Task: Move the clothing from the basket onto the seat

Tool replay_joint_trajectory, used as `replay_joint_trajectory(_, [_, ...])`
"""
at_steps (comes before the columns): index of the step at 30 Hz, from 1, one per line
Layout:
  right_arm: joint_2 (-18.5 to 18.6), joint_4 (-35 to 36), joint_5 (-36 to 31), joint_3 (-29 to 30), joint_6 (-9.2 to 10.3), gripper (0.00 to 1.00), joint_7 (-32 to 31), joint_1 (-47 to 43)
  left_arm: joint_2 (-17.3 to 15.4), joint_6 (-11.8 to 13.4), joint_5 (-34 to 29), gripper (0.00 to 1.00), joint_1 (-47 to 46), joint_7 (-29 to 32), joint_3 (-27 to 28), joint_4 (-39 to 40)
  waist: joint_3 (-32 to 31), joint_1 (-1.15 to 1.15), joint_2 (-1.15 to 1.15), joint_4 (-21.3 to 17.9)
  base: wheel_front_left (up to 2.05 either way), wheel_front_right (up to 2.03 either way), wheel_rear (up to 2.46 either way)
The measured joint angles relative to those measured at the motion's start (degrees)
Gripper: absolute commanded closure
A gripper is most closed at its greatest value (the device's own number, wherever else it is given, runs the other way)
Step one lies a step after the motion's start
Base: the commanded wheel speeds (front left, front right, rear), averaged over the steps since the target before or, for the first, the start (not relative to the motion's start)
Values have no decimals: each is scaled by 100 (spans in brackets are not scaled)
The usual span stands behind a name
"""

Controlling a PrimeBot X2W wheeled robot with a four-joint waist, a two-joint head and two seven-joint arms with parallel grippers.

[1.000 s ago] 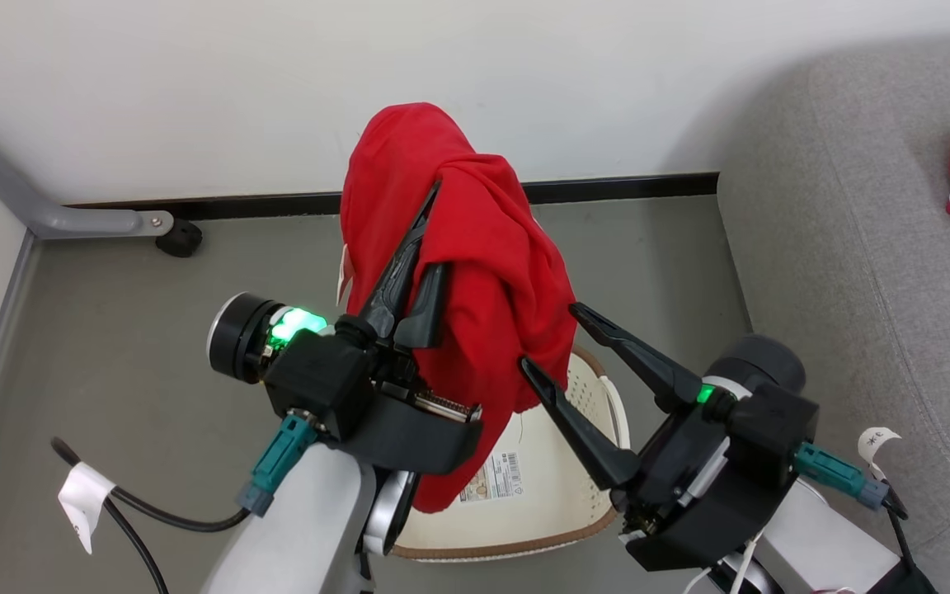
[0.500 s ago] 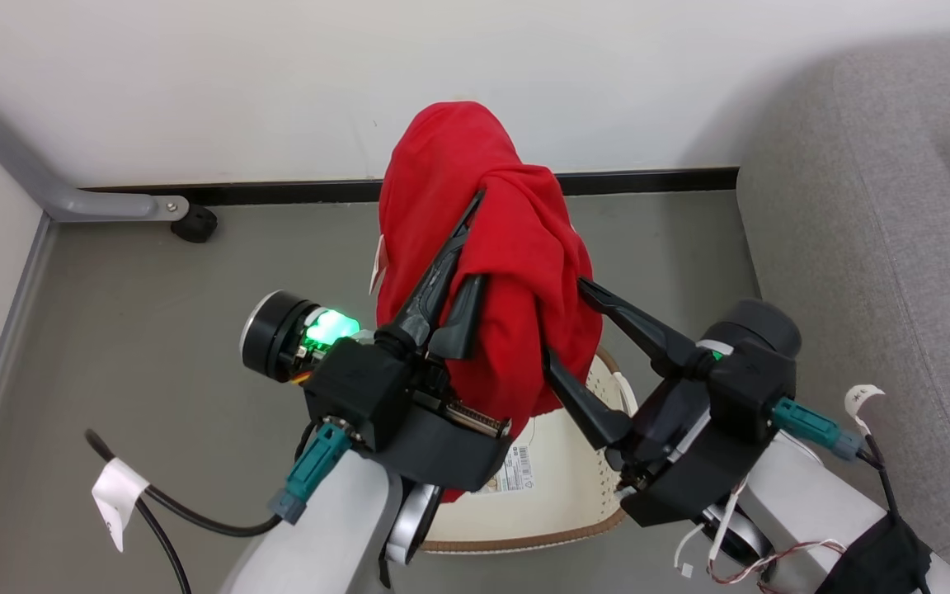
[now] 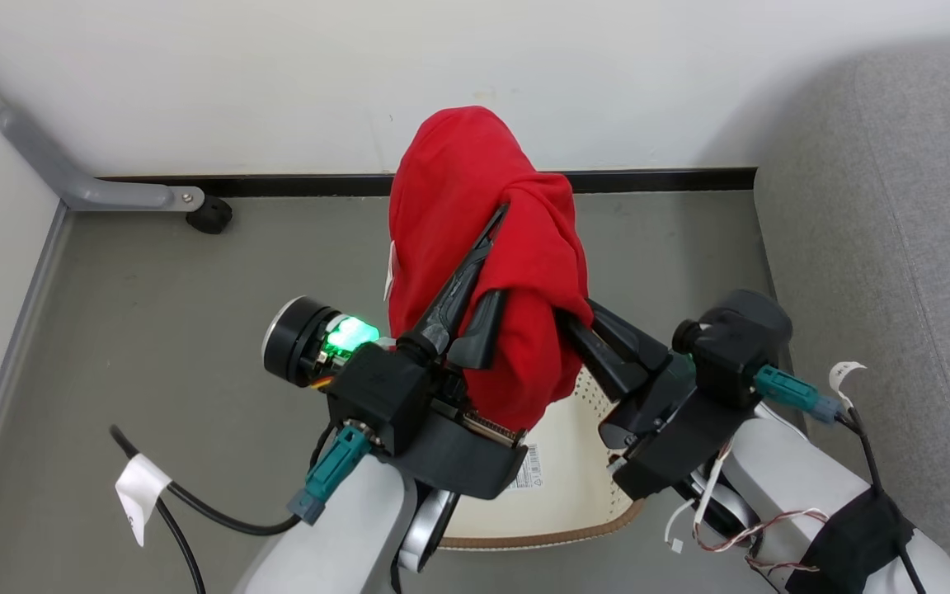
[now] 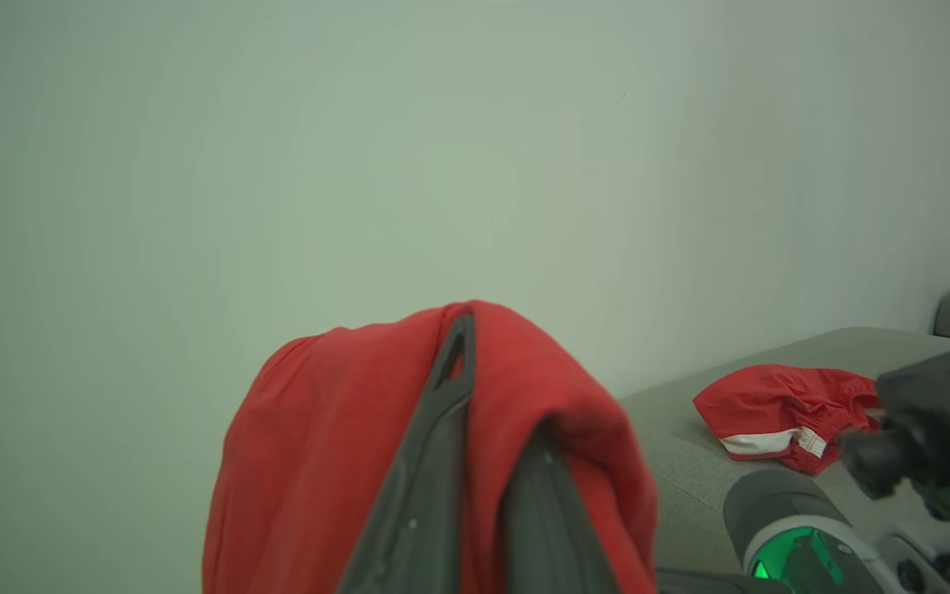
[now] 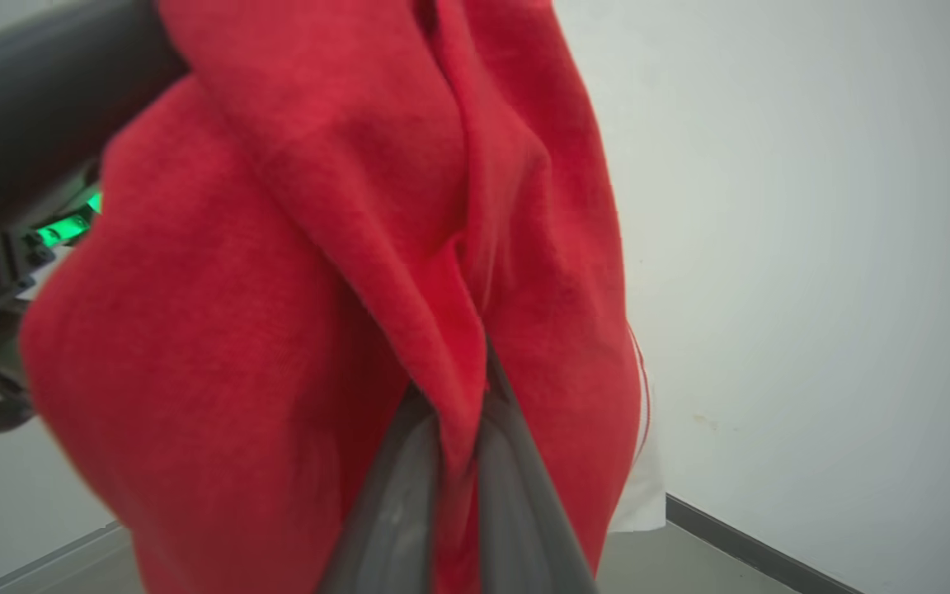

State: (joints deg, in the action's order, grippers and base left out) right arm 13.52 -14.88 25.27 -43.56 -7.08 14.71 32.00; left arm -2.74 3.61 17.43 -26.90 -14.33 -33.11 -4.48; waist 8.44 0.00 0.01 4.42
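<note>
Left pincer (image 3: 485,276): arm raised, fingers angled up and away from the body, clenched on the red garment (image 3: 475,190). One finger (image 3: 475,264) lies bare along the outside of the cloth. The other is half buried under a fold. In the left wrist view, the pincer (image 4: 498,388) has fabric wedged between its two fingers and draped over the tips.

Right pincer (image 3: 580,323): reaches in from the right, fingers pointing toward the left pincer, tips sunk in the garment's lower right edge. In the right wrist view, the pincer (image 5: 458,417) is clamped with a fold of cloth nipped between the fingers.

Garment: plain bright red, bunched hood-like over the left fingers and hanging in heavy folds. A scrap of white shows at its left edge. It is held in the air above the basket.

Below both pincers: basket (image 3: 529,542), cream with a brown rim and a sticker inside, on the grey floor (image 3: 153,313).

Right of the right pincer: grey seat (image 3: 879,247). A second garment (image 4: 780,412), red with a white stripe, lies on it, well apart from both pincers.
</note>
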Motion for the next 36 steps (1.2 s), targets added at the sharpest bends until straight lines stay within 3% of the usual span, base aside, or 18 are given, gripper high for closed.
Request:
replay_joint_trajectory(5, [-19, 56, 111, 164, 0, 100, 0, 9, 4, 43, 20, 98, 6, 0, 55, -79, 2, 0, 0, -44, 0, 0, 0])
replay_joint_trajectory(6, [-23, 67, 131, 193, 0, 100, 0, 13, 2, 44, 20, 82, 7, 0, 77, -99, 4, 0, 0, -65, 0, 0, 0])
replay_joint_trajectory(7, [-24, 80, 158, 231, 0, 100, 0, 15, 3, 44, 20, 57, 8, -1, 87, -120, 7, 0, -1, -90, 0, 0, 0])
replay_joint_trajectory(8, [-23, 91, 172, 265, 0, 100, 0, 17, 3, 44, 20, 12, 10, -16, 88, -143, 10, 0, 0, -114, 0, 0, 0])
replay_joint_trajectory(9, [-12, 102, 202, 289, 0, 100, 0, 19, 4, 44, 20, 0, 12, -16, 89, -176, 14, 0, 0, -140, 0, 0, 0])
replay_joint_trajectory(36, [146, 78, 347, 1159, 0, 100, 0, 24, 4, 40, 66, 0, 269, -16, 40, -953, -36, 0, -1, -1015, 0, 0, 0])
